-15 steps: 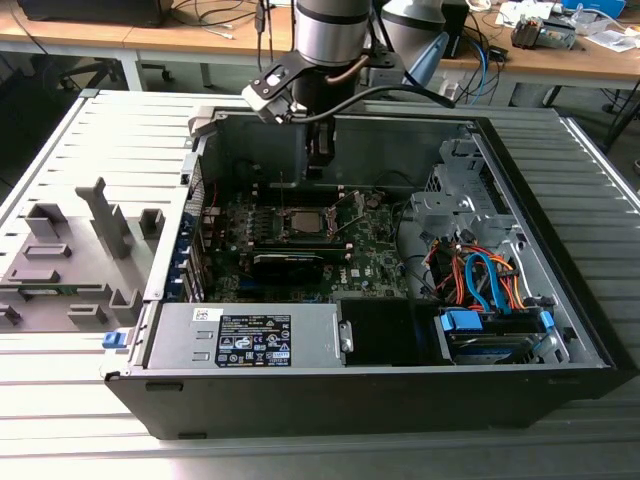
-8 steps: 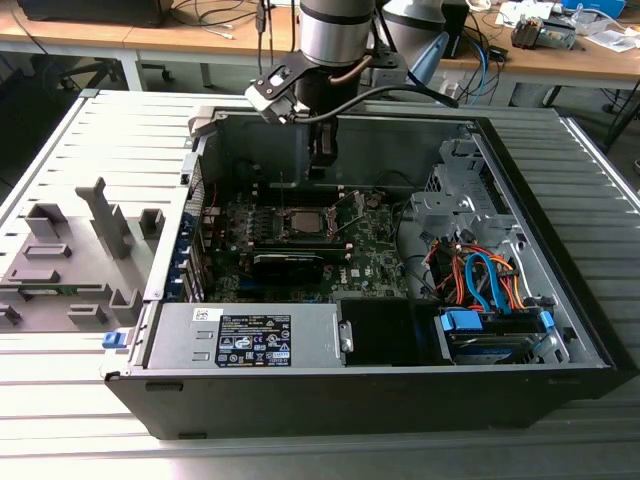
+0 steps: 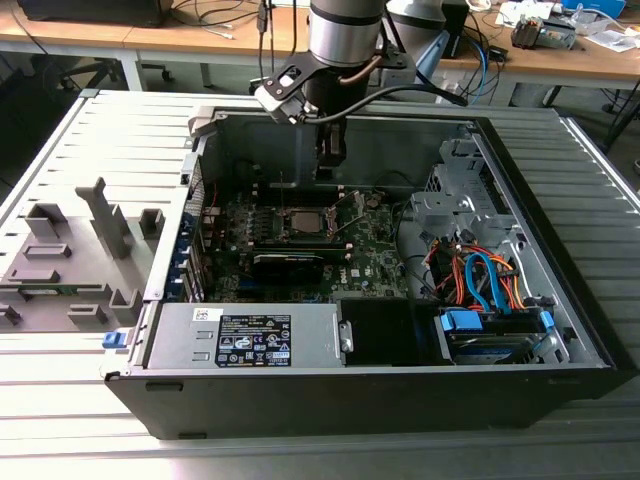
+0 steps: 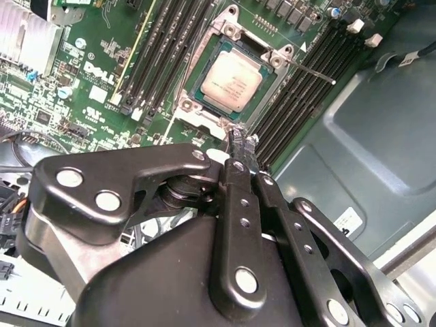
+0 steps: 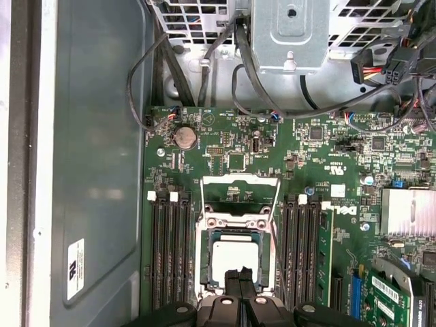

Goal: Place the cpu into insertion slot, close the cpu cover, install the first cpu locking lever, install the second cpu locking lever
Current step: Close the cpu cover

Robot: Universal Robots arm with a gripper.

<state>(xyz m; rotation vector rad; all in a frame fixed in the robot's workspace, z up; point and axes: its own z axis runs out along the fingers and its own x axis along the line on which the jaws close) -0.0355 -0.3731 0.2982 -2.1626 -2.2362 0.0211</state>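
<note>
Claw (image 4: 244, 139) pinched shut, nothing in it that I can see. Just past its tips the cpu (image 4: 231, 80) lies flat in the insertion slot (image 5: 235, 223), silver top up, square. In the first wrist view I get the cpu cover (image 5: 238, 182) flipped open beyond.

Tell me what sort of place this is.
Probably a robotics lab or workshop: a robot arm reaches into an open computer case on a slatted metal table, with wooden workbenches behind.
</note>
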